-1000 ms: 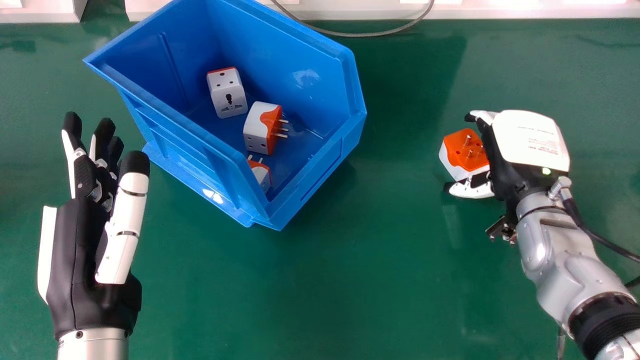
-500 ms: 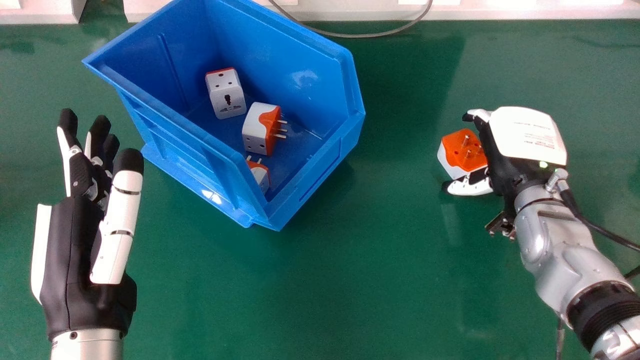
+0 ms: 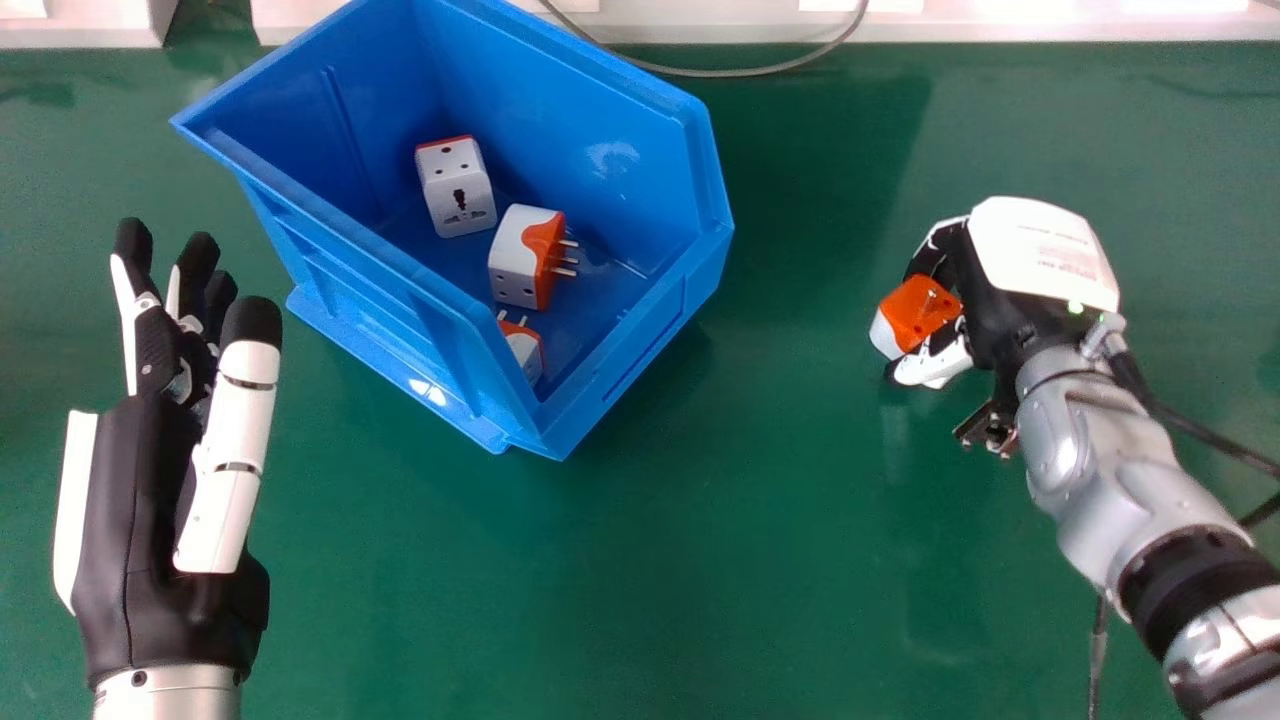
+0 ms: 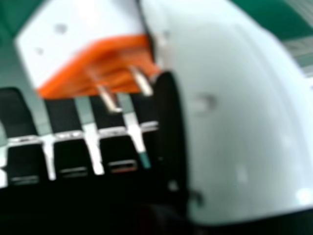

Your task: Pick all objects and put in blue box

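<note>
One white-and-orange adapter (image 3: 915,312), right of centre in the head view and at the upper left of the right hand view. Sits tilted, prongs toward the palm of the right hand (image 3: 1040,250), pinched between curled fingers and thumb, probably to grip the flat sides and spare the prongs. Cannot tell whether raised or touching the green table (image 3: 700,540).

Upper left of centre, well apart, a blue box (image 3: 560,90), mouth up, likely placed between both hands for easy reach. Inside, lying loosely with room for one more: a mostly white adapter (image 3: 458,190), an adapter with prongs toward the right (image 3: 518,262), and a partly hidden adapter (image 3: 524,352) by the near wall.

At lower left, the left hand (image 3: 150,520), empty, fingers straight and slightly spread, perhaps parked aside to leave the way free. Next, probably: lift, carry leftward, release over the box.
</note>
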Available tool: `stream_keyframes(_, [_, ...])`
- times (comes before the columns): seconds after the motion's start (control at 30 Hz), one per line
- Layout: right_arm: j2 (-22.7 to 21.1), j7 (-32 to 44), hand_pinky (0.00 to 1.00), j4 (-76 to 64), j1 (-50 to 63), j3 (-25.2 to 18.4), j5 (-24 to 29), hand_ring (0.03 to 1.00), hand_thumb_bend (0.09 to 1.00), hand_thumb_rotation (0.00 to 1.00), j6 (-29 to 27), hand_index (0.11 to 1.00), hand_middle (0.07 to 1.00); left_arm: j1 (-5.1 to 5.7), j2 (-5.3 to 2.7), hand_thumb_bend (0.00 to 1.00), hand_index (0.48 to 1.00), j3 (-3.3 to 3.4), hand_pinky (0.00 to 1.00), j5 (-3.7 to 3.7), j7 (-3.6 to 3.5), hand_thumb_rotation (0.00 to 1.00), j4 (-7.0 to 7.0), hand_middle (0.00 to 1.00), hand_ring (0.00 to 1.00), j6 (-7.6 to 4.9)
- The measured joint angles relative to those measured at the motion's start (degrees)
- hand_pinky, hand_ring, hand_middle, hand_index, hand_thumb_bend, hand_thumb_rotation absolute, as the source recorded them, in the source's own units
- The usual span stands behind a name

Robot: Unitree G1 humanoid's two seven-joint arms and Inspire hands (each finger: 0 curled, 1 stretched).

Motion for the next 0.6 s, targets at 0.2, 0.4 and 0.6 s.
stream_keyframes(0.2, [-0.3,1.4,0.40,0.4,-0.8,0.2,0.6,0.507,0.486,0.15,-0.6,0.492,0.575,0.28,-0.02,0.37,0.996,-0.18,1.00,0.37,0.50,0.70,-0.57,0.99,1.00,0.16])
stream_keyframes(0.4, [-0.2,1.2,0.39,1.2,-0.8,-0.5,2.3,0.499,0.488,0.13,-1.5,0.490,0.570,0.71,-0.03,0.35,0.996,-0.25,1.00,0.36,0.75,0.69,-0.69,0.99,1.00,0.26])
stream_keyframes(0.6, [0.2,0.3,0.36,1.4,-0.4,-1.3,3.5,0.476,0.487,0.13,-1.8,0.489,0.550,0.67,-0.02,0.38,0.998,-0.26,1.00,0.34,0.79,0.70,-0.69,0.99,1.00,0.33])
